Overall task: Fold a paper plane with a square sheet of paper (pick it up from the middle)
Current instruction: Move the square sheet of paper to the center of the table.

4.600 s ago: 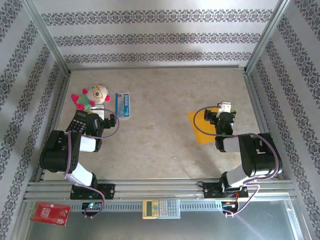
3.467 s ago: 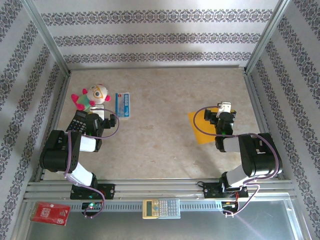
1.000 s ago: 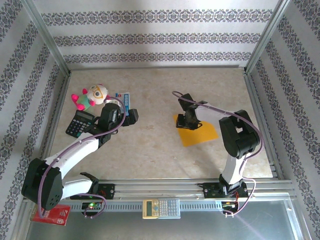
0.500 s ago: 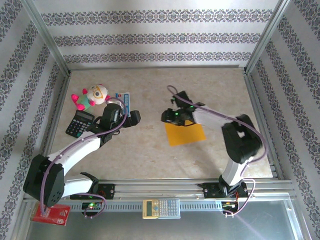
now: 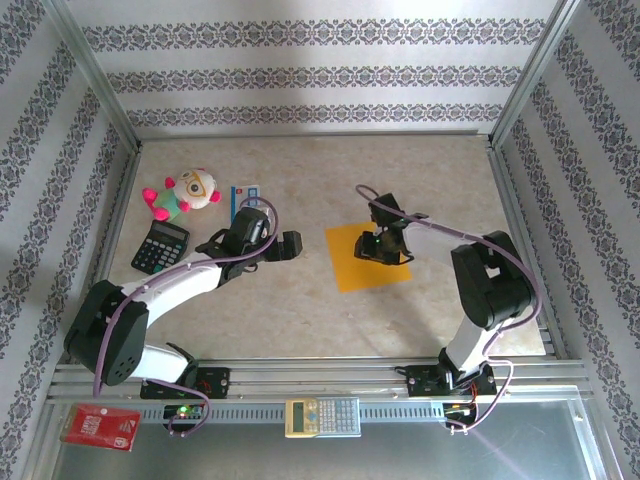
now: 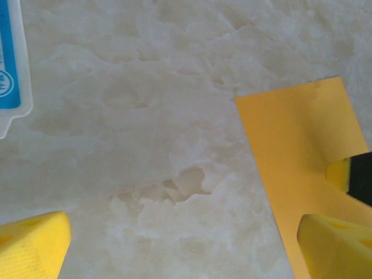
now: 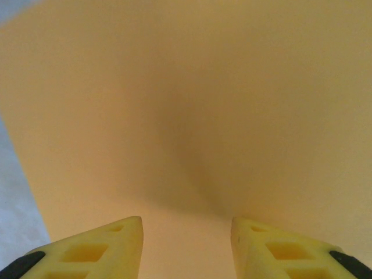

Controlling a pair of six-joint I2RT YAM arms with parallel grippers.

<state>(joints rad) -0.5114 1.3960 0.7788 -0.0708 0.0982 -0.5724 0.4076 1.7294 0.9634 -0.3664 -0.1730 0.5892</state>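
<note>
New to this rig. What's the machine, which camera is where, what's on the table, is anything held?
Two robot arms are bolted at the table's near edge, each ending in a two-finger pincer. The wide picture looks down from above and behind them; the other two come from a camera on each wrist, so the yellow wedges are that arm's own fingers. On the table lie an orange-yellow square sheet of paper, a plush toy, a black calculator and a blue-and-white packet. The left pincer is wide open by the sheet's edge, empty. The right pincer is down on the sheet, fingers apart, the paper lying flat between them; nothing is gripped yet.
</note>
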